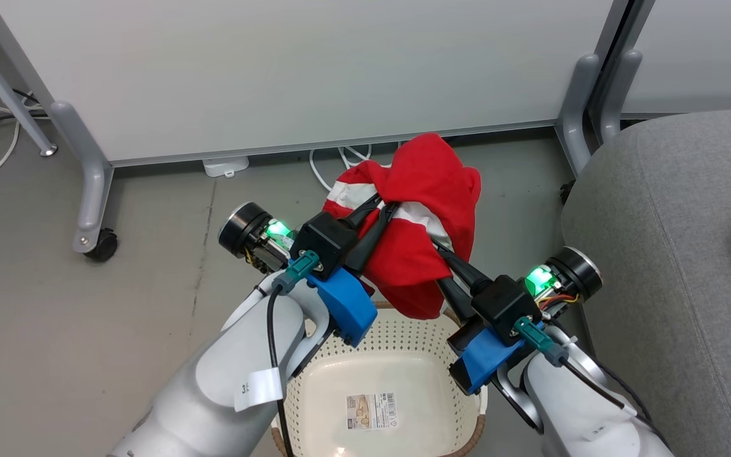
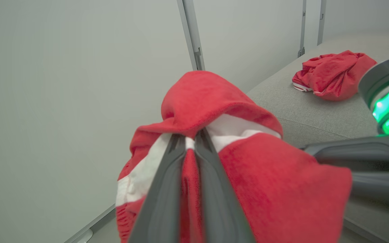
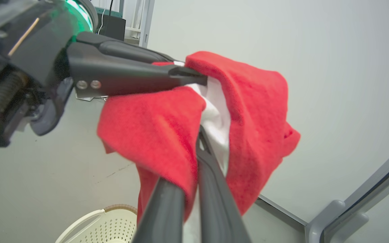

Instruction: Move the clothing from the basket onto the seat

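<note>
Left gripper: I'm pinching the red garment at its white stripe.
Right gripper: clamped on the same cloth, so it hangs bunched, clear above the basket.
Seat: on my right, other piece lying there.

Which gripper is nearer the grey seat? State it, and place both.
Right. The right gripper clamps the red garment close beside the seat; the left gripper clamps it on the far side, farther left.
</note>
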Motion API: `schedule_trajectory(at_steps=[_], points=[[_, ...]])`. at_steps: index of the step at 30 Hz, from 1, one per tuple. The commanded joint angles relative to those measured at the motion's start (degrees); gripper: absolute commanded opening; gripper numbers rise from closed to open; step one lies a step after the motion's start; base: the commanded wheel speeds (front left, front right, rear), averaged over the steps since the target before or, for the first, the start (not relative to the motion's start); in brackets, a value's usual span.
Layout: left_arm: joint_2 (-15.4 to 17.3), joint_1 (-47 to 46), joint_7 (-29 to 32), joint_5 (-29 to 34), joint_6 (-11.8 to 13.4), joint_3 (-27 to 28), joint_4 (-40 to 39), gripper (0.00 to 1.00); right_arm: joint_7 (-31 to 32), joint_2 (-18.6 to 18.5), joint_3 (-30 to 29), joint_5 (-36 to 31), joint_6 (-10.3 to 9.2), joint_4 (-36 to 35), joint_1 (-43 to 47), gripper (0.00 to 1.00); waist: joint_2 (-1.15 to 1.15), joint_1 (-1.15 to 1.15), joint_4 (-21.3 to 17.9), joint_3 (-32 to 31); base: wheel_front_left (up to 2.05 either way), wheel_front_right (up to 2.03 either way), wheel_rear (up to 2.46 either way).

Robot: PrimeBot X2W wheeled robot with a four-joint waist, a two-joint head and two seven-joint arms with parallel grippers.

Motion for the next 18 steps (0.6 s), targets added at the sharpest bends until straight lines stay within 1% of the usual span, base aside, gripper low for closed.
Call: schedule_trajectory(at_steps=[1, 8, 9, 10, 18], points=[[-0.13, 0.11, -0.29, 0.10, -0.33, 0.37, -0.01, 0.00, -0.02, 0.16, 0.12, 0.41, 0.01, 0.16, -0.91, 0.00, 0.00, 0.00, -0.02, -0.04, 0.00, 0.00, 0.00], [-0.22, 0.47, -0.29, 0.32, -0.25, 0.88, -0.22, 0.00, -0.02, 0.16, 0.21, 1.20, 0.01, 0.50, -0.56, 0.00, 0.00, 0.00, -0.07, -0.39, 0.00, 0.00, 0.00], [-0.23, 0.51, -0.29, 0.41, -0.19, 0.96, -0.29, 0.95, -0.02, 0.16, 0.22, 1.22, 0.01, 0.55, -0.56, 0.00, 0.00, 0.00, -0.08, -0.43, 0.00, 0.00, 0.00], [-0.24, 0.61, -0.29, 0.50, 0.02, 1.15, -0.28, 1.00, -0.01, 0.16, 0.22, 1.21, 0.01, 0.58, -0.55, 0.00, 0.00, 0.00, -0.08, -0.45, 0.00, 0.00, 0.00], [-0.37, 0.83, -0.29, 1.14, 0.04, 1.74, -0.16, 1.00, -0.02, 0.15, 0.31, 1.64, 0.01, 0.67, -0.47, 0.00, 0.00, 0.00, -0.11, -0.58, 0.00, 0.00, 0.00]])
